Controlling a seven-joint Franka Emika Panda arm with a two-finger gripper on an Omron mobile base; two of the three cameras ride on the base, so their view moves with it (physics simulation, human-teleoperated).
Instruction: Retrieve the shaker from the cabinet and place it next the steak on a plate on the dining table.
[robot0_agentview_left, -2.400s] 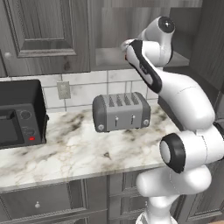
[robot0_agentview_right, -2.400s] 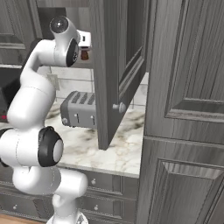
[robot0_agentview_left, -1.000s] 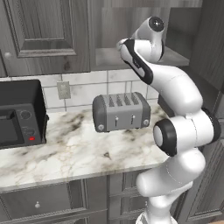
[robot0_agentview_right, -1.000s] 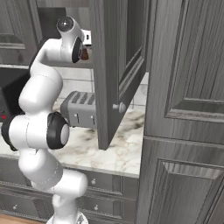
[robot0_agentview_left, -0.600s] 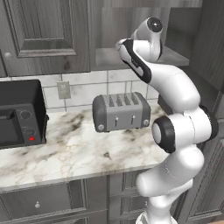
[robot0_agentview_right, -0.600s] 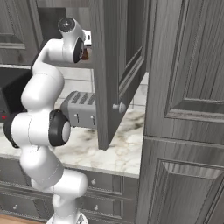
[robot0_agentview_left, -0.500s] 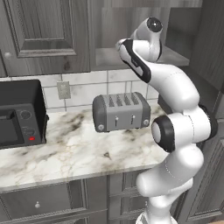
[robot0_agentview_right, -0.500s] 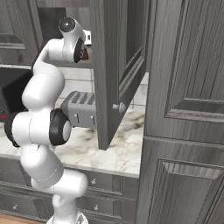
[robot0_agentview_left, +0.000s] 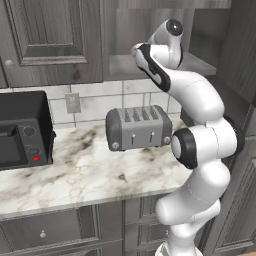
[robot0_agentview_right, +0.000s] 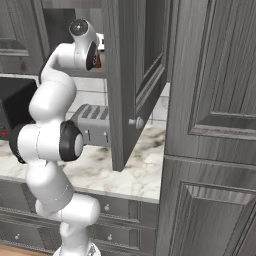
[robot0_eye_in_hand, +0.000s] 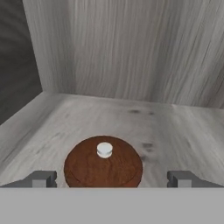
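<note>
We are seeing the arm's upper links rolling slightly over the last seconds while the gripper (robot0_eye_in_hand: 112, 179) is staying inside the cabinet (robot0_eye_in_hand: 131, 61), fingers wide, straddling the shaker (robot0_eye_in_hand: 103, 162) at lower centre of the hand view. We judge grasping is imminent.

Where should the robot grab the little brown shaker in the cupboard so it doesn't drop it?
Probably around its round sides, just under the top. The hand view looks down on the shaker, standing upright on the cabinet shelf, with one fingertip on each side. The gripper is open and wider than the shaker, so coming down from above and squeezing looks best.
</note>
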